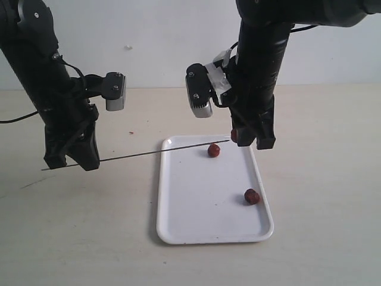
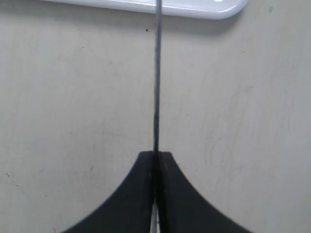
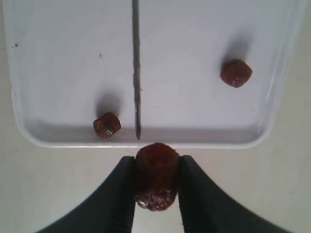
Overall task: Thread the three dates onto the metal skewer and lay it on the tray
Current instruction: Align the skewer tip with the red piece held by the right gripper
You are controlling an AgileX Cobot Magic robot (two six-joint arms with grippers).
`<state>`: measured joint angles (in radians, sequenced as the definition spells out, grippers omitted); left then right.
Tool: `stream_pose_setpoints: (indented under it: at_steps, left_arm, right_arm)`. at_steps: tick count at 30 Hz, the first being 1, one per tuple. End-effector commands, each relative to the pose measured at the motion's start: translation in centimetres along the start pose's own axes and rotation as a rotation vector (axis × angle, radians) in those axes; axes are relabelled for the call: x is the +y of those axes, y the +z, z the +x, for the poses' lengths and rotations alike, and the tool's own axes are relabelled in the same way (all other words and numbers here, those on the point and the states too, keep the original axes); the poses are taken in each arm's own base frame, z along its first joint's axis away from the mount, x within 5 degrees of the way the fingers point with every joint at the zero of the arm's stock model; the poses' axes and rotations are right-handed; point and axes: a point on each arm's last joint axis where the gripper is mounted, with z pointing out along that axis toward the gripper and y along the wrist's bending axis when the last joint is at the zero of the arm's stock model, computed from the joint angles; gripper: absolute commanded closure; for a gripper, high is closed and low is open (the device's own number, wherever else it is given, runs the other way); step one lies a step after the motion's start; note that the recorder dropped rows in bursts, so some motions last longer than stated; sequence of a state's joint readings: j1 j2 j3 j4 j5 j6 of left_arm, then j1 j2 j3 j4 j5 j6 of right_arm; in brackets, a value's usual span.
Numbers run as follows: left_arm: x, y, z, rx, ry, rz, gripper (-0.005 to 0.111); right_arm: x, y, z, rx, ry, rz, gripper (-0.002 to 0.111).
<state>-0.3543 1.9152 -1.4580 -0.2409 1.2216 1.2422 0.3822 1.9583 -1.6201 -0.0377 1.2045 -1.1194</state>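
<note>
At the far left, the left gripper (image 1: 72,162) hangs above the pale tabletop (image 1: 89,238) with its jaws pressed fully together on the metal skewer (image 1: 155,153). The left wrist view shows the thin grey rod pinched between the two black fingertips, and the exterior view shows a short stub poking out on the gripper's left. From there the skewer runs nearly level to the right, clear of the table. It crosses the left rim of the white tray (image 1: 162,202) and ends with its point over the tray's far right part. Two dates lie loose on the tray, well apart. The first date (image 1: 214,151) sits near the far rim, just beside the skewer's tip, and the second date (image 1: 252,196) sits close to the right rim, nearer the camera. Further right, the right gripper (image 1: 253,142) hangs by the tray's far right corner. Its jaws stand partway apart and are clamped on the third date (image 1: 234,136), which fills the gap between the fingers and is lifted off the surface. The skewer's point stops just short of this date — nothing is threaded on the rod.
</note>
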Motion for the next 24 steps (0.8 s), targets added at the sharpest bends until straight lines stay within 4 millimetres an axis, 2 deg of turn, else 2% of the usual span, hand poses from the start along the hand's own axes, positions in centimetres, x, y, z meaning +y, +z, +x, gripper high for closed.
stream_pose_setpoints:
  at_steps: [1, 24]
  left_arm:
    - [-0.15, 0.03, -0.19, -0.008, -0.009, 0.004, 0.107]
    - [-0.11, 0.03, -0.20, -0.010, -0.016, 0.000, 0.107]
  right_arm:
    - [0.20, -0.76, -0.44, -0.058, 0.021, 0.004, 0.079]
    - [0.29, -0.65, -0.11, -0.019, 0.005, -0.009, 0.079]
